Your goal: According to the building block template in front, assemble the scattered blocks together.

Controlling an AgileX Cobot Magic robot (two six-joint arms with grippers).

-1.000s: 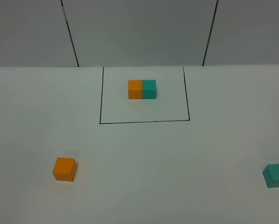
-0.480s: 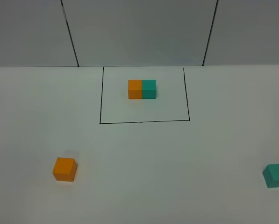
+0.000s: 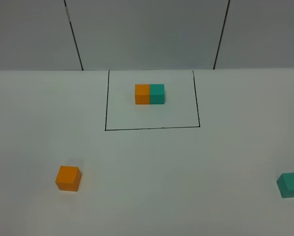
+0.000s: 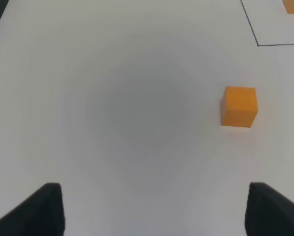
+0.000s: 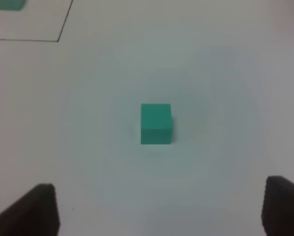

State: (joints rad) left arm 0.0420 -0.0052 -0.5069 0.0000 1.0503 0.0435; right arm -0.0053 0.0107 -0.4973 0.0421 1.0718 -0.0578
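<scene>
The template, a joined orange and teal pair [image 3: 149, 94], sits inside a black-lined rectangle [image 3: 151, 129] at the far middle of the white table. A loose orange cube [image 3: 68, 178] lies at the near left; it also shows in the left wrist view [image 4: 239, 106]. A loose teal cube [image 3: 290, 184] lies at the near right edge; it also shows in the right wrist view [image 5: 156, 123]. My left gripper [image 4: 154, 209] is open and empty, short of the orange cube. My right gripper [image 5: 159, 209] is open and empty, short of the teal cube. Neither gripper shows in the exterior view.
A grey panelled wall [image 3: 147, 34] with black seams stands behind the table. A corner of the black rectangle shows in the left wrist view [image 4: 257, 44] and in the right wrist view [image 5: 58, 39].
</scene>
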